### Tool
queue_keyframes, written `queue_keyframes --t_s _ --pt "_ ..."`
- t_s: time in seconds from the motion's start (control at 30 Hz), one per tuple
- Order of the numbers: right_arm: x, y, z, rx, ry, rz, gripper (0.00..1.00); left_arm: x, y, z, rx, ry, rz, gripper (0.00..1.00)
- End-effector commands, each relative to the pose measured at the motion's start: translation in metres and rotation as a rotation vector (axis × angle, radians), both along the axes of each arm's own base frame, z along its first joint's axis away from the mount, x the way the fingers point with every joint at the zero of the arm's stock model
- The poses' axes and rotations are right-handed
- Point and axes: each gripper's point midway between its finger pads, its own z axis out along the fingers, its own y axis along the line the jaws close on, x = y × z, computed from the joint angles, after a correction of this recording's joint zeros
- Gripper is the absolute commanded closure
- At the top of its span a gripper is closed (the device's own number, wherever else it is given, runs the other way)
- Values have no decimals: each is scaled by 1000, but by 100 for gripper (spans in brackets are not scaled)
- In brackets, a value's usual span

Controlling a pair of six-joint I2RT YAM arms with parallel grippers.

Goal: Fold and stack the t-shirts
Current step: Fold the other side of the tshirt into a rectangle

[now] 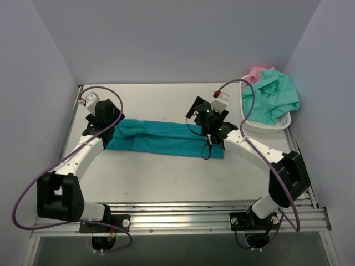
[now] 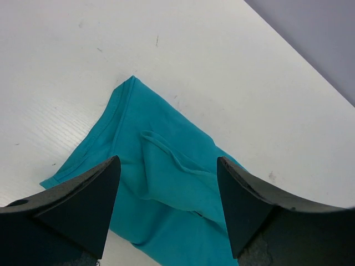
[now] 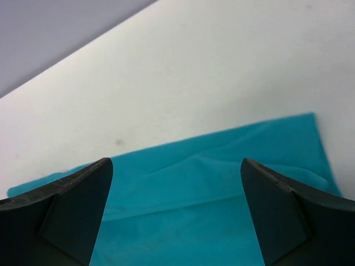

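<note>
Hovering spread and empty over the teal t-shirt (image 1: 166,138), L end effector (image 2: 169,166) & R end effector (image 3: 177,166) should pinch all layers at each end, w/ corners matched.

On white table (image 2: 222,66) a teal t-shirt (image 2: 166,188) is laid flat, one hemmed corner pointed twd far side, a raised crease (image 2: 166,149) run thru its middle. L gripper (image 2: 168,160) is held above cloth w/ jaws spread wide; nothing is gripped btwn fingers (image 2: 83,205).

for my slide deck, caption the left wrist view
Open left end effector above one end of the folded teal t-shirt on the white table
</note>
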Motion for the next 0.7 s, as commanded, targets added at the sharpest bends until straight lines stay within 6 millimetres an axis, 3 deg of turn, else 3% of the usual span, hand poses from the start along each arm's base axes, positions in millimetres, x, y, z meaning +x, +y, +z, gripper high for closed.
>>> queue_keyframes --t_s 0.0,0.03,0.07,0.1,0.17,0.2,0.23,0.27,0.3,0.37,0.4,0.67 --pt "21 46 -19 -26 44 118 5 0 4 32 -11 -69 19 21" --pt "32 63 -4 -12 17 147 7 -4 3 31 -16 -74 14 21" --pt "38 71 -8 -14 25 164 8 -3 3 33 -18 -90 12 21" --pt "45 81 -29 -26 61 183 9 -5 3 32 -19 -96 12 21" --pt "60 99 -24 -1 40 209 12 -8 6 30 -15 -104 16 21" --pt "66 107 -44 -10 72 228 14 -9 8 29 -16 -104 21 21" --pt "74 117 -37 5 56 244 18 -10 10 28 -17 -104 25 21" --pt "79 123 -44 8 63 257 19 -10 10 27 -17 -103 25 21" --pt "82 130 -64 -2 91 268 20 -11 10 24 -19 -97 24 21" --pt "90 150 -64 38 84 314 24 -11 9 23 -24 -95 18 22" --pt "91 157 -81 36 108 328 25 -11 9 24 -26 -101 17 22" --pt "96 211 -82 73 89 419 27 -18 18 25 -10 -115 45 22"
